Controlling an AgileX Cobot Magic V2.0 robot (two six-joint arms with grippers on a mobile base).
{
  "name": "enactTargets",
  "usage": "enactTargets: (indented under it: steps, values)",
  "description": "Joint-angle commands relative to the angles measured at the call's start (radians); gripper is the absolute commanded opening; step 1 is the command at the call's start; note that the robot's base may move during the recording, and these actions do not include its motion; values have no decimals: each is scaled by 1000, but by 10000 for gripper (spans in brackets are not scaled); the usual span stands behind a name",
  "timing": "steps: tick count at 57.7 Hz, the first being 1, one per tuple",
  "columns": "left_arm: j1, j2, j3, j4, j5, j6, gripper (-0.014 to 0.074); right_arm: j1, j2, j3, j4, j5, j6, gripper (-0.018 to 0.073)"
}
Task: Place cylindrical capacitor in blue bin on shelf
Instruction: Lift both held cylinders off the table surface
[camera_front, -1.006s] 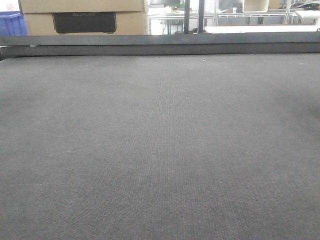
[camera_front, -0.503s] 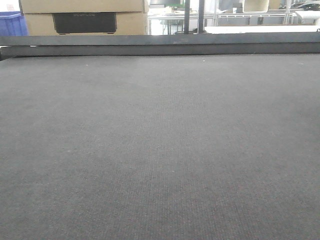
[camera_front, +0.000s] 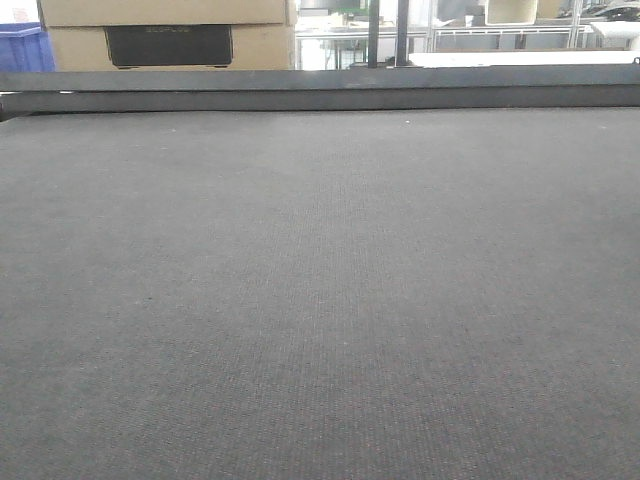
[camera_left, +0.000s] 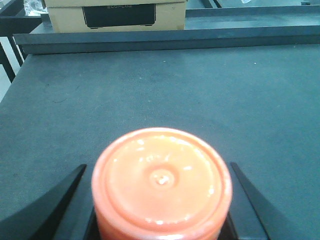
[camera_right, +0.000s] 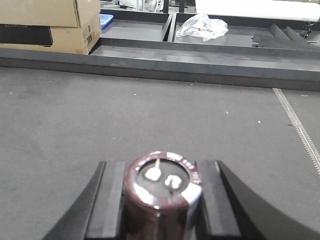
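1. The right fingers (camera_right: 111, 202) are closed on the capacitor (camera_right: 162, 192), one black pad pressed to each side of it.
2. The capacitor stands upright between the pads. Its sleeve is dark maroon, and two metal terminals show on its top face.
3. The left fingers (camera_left: 52, 207) grip an orange cylinder (camera_left: 161, 180), which fills the gap between them. Its round glossy top faces the left wrist camera.
4. I cannot tell whether either part rests on the surface (camera_front: 320, 300) or is held above it.
5. Both pairs of fingers are over the near part of the grey, cloth-like surface. In the front view that surface shows nothing lying on it.
6. A pale stitched seam (camera_right: 300, 130) runs toward the near right corner of the surface.
7. A dark rail (camera_right: 160, 62) runs along the far edge.
8. Behind the rail, at the far left corner, sits a cardboard box (camera_left: 115, 15) with a black panel on its front.
9. A blue bin (camera_front: 22, 48) shows just left of the box, well apart from the capacitor. What carries it is out of view.
10. A crumpled clear bag (camera_right: 201, 26) lies beyond the rail, further right.
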Motion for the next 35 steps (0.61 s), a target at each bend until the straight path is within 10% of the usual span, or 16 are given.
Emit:
enactTargets:
  steps: [1, 35]
  values:
    - [-7, -5, -4, 1, -18, 0, -111, 2, -5, 3, 1, -23, -2, -162]
    - [-7, -5, -4, 1, -19, 0, -111, 2, -5, 3, 1, -23, -2, -162]
